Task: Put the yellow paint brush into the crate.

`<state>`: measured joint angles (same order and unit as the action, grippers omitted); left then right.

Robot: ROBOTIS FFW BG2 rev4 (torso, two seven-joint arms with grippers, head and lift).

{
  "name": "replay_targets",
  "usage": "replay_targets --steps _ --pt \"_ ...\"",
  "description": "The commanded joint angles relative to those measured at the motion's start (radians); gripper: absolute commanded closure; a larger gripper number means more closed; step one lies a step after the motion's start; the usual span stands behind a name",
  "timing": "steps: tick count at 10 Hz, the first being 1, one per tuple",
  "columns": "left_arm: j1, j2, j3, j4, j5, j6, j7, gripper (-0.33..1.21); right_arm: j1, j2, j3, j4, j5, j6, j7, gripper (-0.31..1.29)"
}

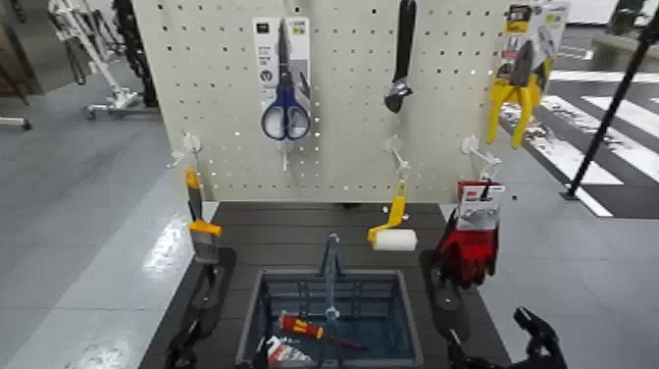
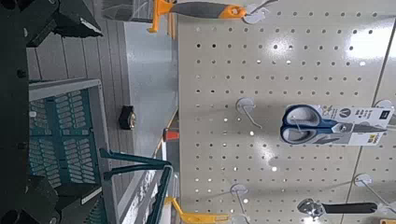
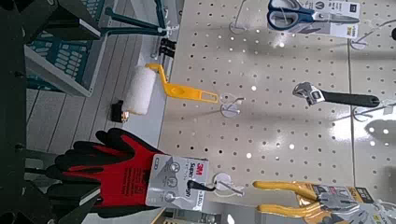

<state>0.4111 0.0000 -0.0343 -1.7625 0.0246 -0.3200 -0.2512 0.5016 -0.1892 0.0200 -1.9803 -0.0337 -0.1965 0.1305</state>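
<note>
Near the pegboard's (image 1: 343,177) lower left corner, the yellow paint brush (image 1: 204,229) hangs from a white hook (image 1: 191,144), handle up and grey bristles down, still to be put into the crate (image 1: 410,324). We judge that the hook carries it by its handle end so that its length hangs free for a grip. Below and toward the middle, the crate sits on the dark worktop (image 1: 284,236), between its left and right edges, its middle handle (image 1: 331,263) upright, dividing the opening we must reach through. Inside lies a red and yellow screwdriver (image 1: 300,326). Along the board's lower edge hang the white-sleeved roller (image 1: 395,238) and, toward the right corner, the red gloves (image 1: 471,245), each on its hook, spaced apart, which should keep them out of our way. Our left gripper (image 1: 228,338), low beside the crate's left side, stands spread and empty; our right gripper (image 1: 488,325), beyond the right side, waits spread too. We expect the left to rise to the brush, being nearer, and close around it before lifting it off the hook.
</note>
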Motion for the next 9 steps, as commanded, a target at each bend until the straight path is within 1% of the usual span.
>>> replay_targets --steps 1,6,9 --pt "0.0 -0.066 0.002 0.003 0.0 -0.013 -0.002 0.13 0.0 0.001 0.0 0.0 0.0 0.002 0.001 0.14" --pt "0.002 -0.069 0.007 0.005 0.0 -0.019 -0.006 0.13 0.002 -0.001 0.0 -0.002 0.0 0.003 0.001 0.14" --pt "0.002 -0.069 0.02 0.006 0.0 -0.011 -0.019 0.13 0.002 0.001 0.0 -0.002 -0.003 0.008 0.001 0.14"
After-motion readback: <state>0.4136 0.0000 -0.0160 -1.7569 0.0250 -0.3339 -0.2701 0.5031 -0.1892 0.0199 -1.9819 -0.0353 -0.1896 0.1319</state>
